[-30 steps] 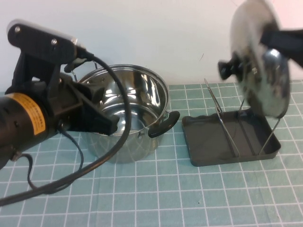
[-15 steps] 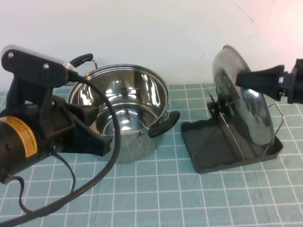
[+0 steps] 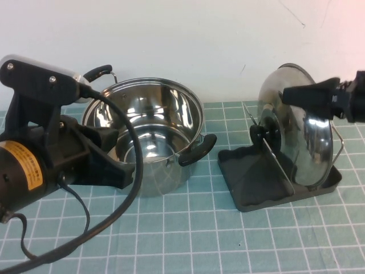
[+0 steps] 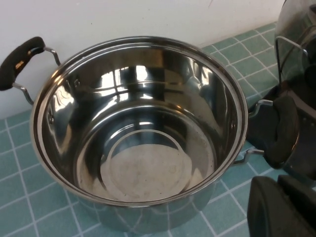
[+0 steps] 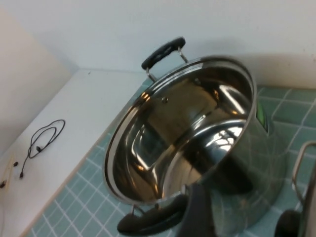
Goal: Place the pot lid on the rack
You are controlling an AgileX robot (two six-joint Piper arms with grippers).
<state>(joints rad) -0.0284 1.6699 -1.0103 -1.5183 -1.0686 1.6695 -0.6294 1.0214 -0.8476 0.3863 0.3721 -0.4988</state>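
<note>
The pot lid (image 3: 299, 128) now stands on edge in the rack (image 3: 251, 185), at 3 o'clock from the pot (image 3: 151, 134), leaning on the wire loops. The right gripper (image 3: 302, 94) has just spread its fingers, releasing it. The left gripper (image 3: 122, 171), closed and empty, waits at 9 o'clock.

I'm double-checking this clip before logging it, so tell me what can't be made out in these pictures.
- High view: the right gripper by the shiny domed steel pot lid runs off the edge; lid contact unclear.
- High view: that lid hides the far wire loops of the dark grey plastic rack.
- High view: the left gripper, beside the deep steel pot, has its tips hidden by its body.
</note>
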